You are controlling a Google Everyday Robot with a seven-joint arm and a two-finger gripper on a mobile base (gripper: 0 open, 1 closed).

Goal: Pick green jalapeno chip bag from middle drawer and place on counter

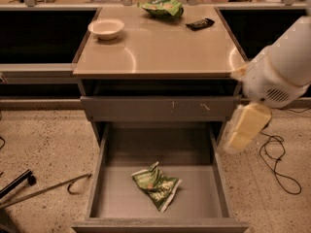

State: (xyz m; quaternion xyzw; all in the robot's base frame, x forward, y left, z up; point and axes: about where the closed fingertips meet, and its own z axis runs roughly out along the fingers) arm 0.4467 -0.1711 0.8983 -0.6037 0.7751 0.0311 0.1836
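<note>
The green jalapeno chip bag (156,186) lies crumpled and flat on the bare bottom of the open middle drawer (199,200), near its centre front. The tan counter (160,52) is above the cabinet. My white arm comes in from the right, and its pale yellow gripper (245,130) hangs beside the cabinet's right edge. It is below the counter edge and above the drawer's right wall, well apart from the bag and up and to the right of it.
On the counter stand a white bowl (106,28) at the back left, a lighter green puffy bag (162,8) at the back, and a small black object (199,24). The scratched upper drawer front (146,108) is closed. A cable (277,159) and a metal rod (43,191) lie on the floor.
</note>
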